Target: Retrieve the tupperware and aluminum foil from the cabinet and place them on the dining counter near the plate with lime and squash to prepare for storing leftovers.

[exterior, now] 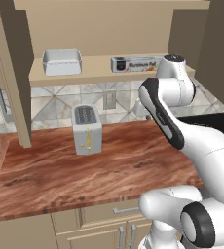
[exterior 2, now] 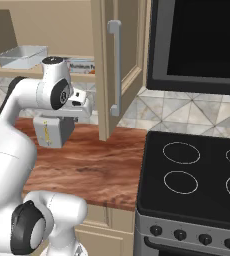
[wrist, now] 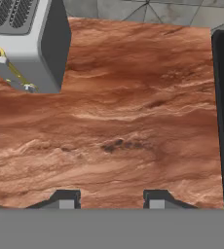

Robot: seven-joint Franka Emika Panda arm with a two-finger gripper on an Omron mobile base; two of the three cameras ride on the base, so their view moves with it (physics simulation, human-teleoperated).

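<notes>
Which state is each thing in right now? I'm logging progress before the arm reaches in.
cabinet: door swung open.
tupperware: upright on the cabinet shelf, untouched.
aluminum foil: lying on its side on the same shelf, untouched.
toaster: upright on the counter, slots empty.
tool: open, holding nothing, facing down over the counter.
stove: burners bare.

Reddish-brown wood-grain counter (exterior: 55,170), smooth with a faint sheen; matt tan wood on the cabinet (exterior 2: 104,75), with a grey metal-looking bar handle (exterior 2: 115,67). Pale matt plastic tupperware (exterior: 62,62) and printed card aluminum foil (exterior: 136,64) carton on the shelf; brushed silver metal toaster (exterior: 87,129). Glossy black stove top (exterior 2: 197,175) along the counter's right edge.
</notes>
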